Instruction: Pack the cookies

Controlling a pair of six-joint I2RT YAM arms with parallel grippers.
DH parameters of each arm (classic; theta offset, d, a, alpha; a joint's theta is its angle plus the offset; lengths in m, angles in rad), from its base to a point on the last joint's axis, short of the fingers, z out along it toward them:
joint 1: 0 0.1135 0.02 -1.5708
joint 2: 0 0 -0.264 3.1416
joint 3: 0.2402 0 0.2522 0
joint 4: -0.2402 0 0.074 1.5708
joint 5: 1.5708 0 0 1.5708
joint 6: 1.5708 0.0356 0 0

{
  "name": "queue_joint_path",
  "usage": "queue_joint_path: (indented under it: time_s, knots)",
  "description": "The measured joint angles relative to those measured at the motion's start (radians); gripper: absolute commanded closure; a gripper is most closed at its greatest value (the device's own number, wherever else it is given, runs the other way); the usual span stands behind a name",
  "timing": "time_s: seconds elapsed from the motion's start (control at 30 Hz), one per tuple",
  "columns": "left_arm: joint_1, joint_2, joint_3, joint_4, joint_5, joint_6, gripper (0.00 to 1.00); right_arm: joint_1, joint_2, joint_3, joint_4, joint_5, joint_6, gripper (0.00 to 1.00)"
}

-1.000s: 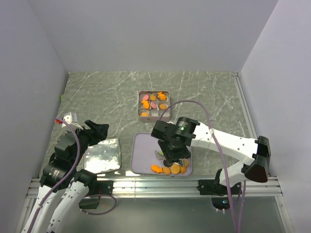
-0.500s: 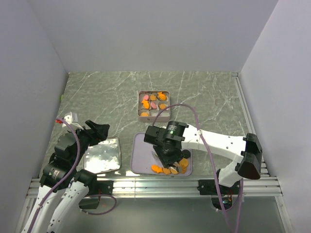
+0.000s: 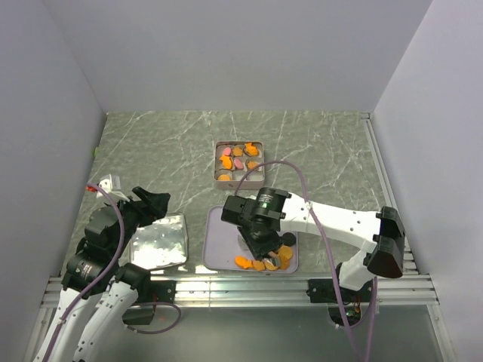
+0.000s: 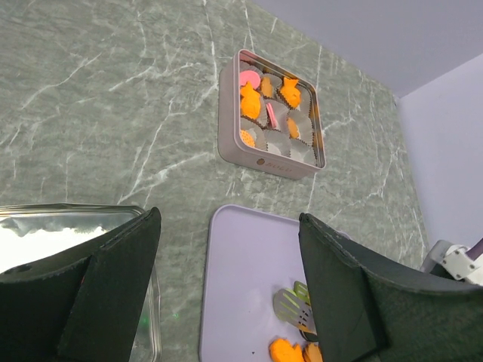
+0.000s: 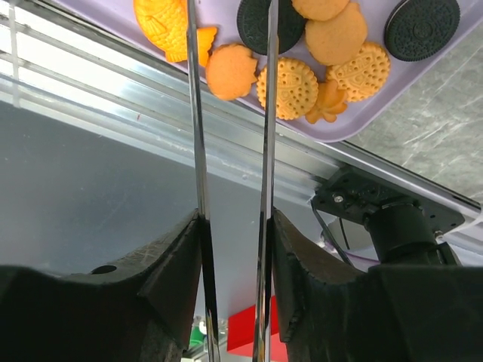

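Your right end effector point(image 5: 230, 30) has slid left across the purple tray point(image 3: 217, 240), closing over the cookies point(image 3: 263, 263) at lower centre, so a pick looks under way.

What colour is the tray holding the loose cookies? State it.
Pale lavender. The tray shows best in the left wrist view.

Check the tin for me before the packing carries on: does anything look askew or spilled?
One pink cookie near the middle of the square tin stands on edge instead of lying flat like the orange cookies beside it. Nothing else in the tin stands out.
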Motion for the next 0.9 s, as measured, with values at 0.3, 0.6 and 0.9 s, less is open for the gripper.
queue_joint_path:
  time_s: [0.3, 0.6, 0.9]
  knots:
    - [0.0, 0.0, 0.0, -0.002, -0.017, -0.002, 0.21, -0.008, 0.088, 0.24, -0.009, 0.067, -0.011, 0.56]
    - [0.0, 0.0, 0.0, -0.002, -0.026, -0.002, 0.21, -0.132, 0.215, 0.553, -0.01, 0.094, -0.056, 0.56]
    - [-0.001, 0.002, 0.0, -0.003, -0.035, -0.006, 0.21, -0.338, 0.341, 0.774, -0.011, 0.094, -0.121, 0.56]
